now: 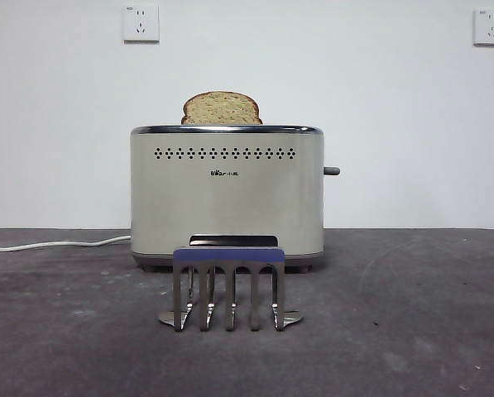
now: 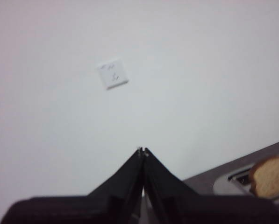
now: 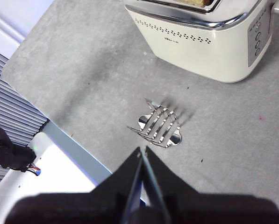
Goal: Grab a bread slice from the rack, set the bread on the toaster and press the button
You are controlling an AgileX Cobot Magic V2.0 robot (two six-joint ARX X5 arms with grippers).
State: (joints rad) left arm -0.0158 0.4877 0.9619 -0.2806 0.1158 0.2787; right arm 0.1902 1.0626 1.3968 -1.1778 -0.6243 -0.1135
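Observation:
The slice of bread (image 1: 221,107) stands upright in the slot of the cream toaster (image 1: 227,194), its domed top sticking out above the chrome rim. It also shows in the left wrist view (image 2: 270,176). The metal rack (image 1: 228,289) stands bare in front of the toaster, seen also in the right wrist view (image 3: 158,126). My left gripper (image 2: 142,150) is shut and empty, raised beside the toaster and facing the wall. My right gripper (image 3: 142,151) is shut and empty, high above the table near the rack. Neither arm shows in the front view.
The toaster's lever (image 1: 332,171) sticks out on its right side. Its side panel with round buttons (image 3: 258,39) shows in the right wrist view. A white cable (image 1: 48,245) runs along the table to the left. Wall sockets (image 1: 141,23) sit high behind.

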